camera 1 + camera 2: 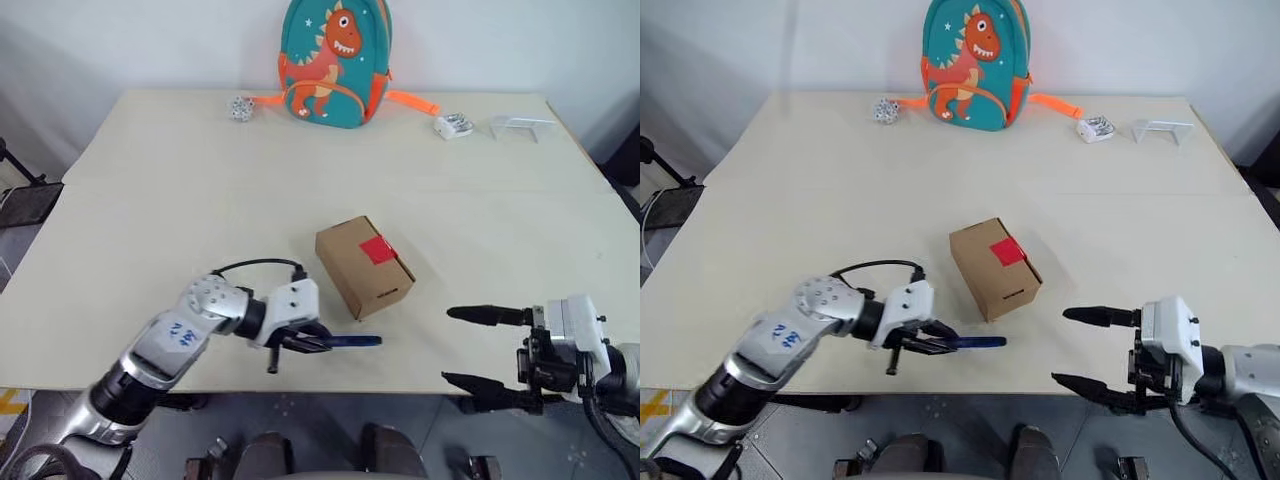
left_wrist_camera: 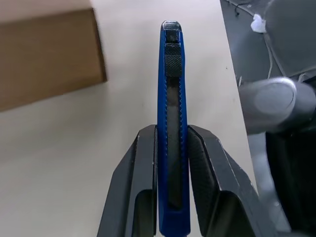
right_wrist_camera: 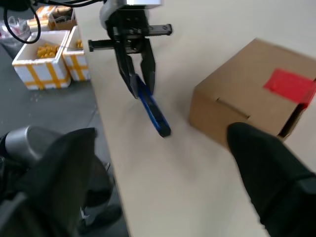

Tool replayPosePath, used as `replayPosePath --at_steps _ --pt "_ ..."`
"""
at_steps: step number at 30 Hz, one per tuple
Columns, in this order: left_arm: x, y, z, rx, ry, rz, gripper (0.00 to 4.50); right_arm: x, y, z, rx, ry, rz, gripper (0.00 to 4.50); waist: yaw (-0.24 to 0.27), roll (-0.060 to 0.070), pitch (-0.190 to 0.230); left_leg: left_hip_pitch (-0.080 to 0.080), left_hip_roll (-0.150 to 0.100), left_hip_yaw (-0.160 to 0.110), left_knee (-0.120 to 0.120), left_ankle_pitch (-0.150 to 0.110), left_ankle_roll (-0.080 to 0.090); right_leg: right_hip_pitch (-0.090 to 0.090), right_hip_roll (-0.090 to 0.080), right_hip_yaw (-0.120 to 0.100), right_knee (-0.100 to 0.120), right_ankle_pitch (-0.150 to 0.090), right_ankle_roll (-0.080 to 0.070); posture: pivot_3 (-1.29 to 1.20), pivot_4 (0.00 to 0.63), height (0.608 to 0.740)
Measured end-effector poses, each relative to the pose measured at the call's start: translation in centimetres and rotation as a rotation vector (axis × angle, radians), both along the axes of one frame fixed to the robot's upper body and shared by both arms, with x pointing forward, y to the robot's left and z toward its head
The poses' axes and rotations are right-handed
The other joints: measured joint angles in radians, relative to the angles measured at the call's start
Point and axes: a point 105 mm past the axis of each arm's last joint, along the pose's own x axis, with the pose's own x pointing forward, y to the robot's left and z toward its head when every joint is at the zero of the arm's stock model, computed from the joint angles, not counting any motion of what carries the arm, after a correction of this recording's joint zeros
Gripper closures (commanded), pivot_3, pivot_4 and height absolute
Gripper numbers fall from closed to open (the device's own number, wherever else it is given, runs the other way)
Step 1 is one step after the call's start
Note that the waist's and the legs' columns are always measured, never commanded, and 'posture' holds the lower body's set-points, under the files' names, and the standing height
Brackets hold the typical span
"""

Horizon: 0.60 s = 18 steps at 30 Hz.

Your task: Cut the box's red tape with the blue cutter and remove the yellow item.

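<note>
Nearest to us, at the front edge of the table (image 1: 150,200), our left gripper (image 1: 305,343) is clenched on the blue cutter (image 1: 352,341). In the left wrist view the two black fingers (image 2: 140,182) press against both flat sides of the cutter (image 2: 172,123), which runs straight out between them with its slider facing up. The cutter's free end points toward our right and lies low over the tabletop, just short of the box's near corner and not touching it.

Our right gripper (image 1: 480,347) hangs at the table's front right edge with its fingers spread wide apart and nothing between them. One finger reaches over the tabletop, the other sits lower, out past the edge.

A little farther in, near the middle of the table, stands the box (image 1: 364,265), closed and set at an angle to the table edge. The red tape (image 1: 377,249) sits on its top face, reaching the edge on the right-hand side. In the right wrist view the tape (image 3: 291,85) runs to the top edge above a dark gap at the box's end. Whatever is inside the box is hidden.

Along the far edge stands a teal backpack (image 1: 335,62) with an orange dinosaur on it. A small silvery ball (image 1: 240,108) lies to its left. To its right are a small white object (image 1: 453,126) and a white bracket (image 1: 522,126).
</note>
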Motion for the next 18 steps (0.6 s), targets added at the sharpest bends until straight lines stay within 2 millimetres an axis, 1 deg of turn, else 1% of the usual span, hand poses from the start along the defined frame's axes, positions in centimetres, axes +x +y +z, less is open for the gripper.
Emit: replayPosePath --at_steps 4,7,8,10,13,18 --pt "0.2 -1.5 0.0 0.004 0.01 0.021 3.59 0.4 0.2 -0.2 -0.054 -0.035 -0.049 2.36 0.0 0.0 0.0 -0.001 0.0 0.0 0.002 0.0 0.0 0.0 0.0 0.0 0.0 0.0 0.0 0.0 0.15 0.74" --pt "0.1 -2.0 -0.7 0.05 0.019 0.026 3.59 0.6 0.9 -1.2 -0.1 -0.001 -0.048 3.44 -0.002 0.0 0.0 -0.001 0.0 0.0 0.002 0.0 0.0 0.0 0.0 0.0 0.0 0.0 0.0 0.0 0.15 0.74" --pt "0.1 -2.1 -0.8 0.06 0.02 0.027 3.59 0.8 1.2 -1.5 -0.109 0.01 -0.048 3.72 -0.002 0.0 0.0 -0.001 0.0 -0.001 0.002 0.0 0.0 0.0 0.0 0.0 0.0 0.0 0.0 0.0 0.15 0.74" --pt "0.0 -2.1 -1.1 0.084 0.028 0.025 3.59 1.2 1.6 -1.7 -0.128 0.019 -0.041 4.49 -0.003 0.0 0.0 -0.001 0.0 -0.001 0.003 0.0 0.0 0.0 0.0 0.0 0.0 0.0 0.0 0.0 0.15 0.74" --pt "0.0 -2.3 -1.1 0.115 0.009 0.002 3.59 2.3 2.2 -2.1 -0.162 0.028 -0.013 4.49 -0.002 0.0 0.0 -0.001 0.0 -0.001 0.004 -0.001 0.001 0.0 0.0 0.0 0.0 0.0 0.0 0.0 0.15 0.74" --pt "0.2 -2.8 -1.1 0.116 0.0 -0.005 3.59 4.1 2.8 -3.4 -0.202 0.093 0.003 4.49 0.002 0.0 0.0 -0.006 0.0 -0.002 0.009 -0.002 0.002 -0.001 0.0 -0.001 0.0 0.0 0.0 0.0 0.15 0.74"
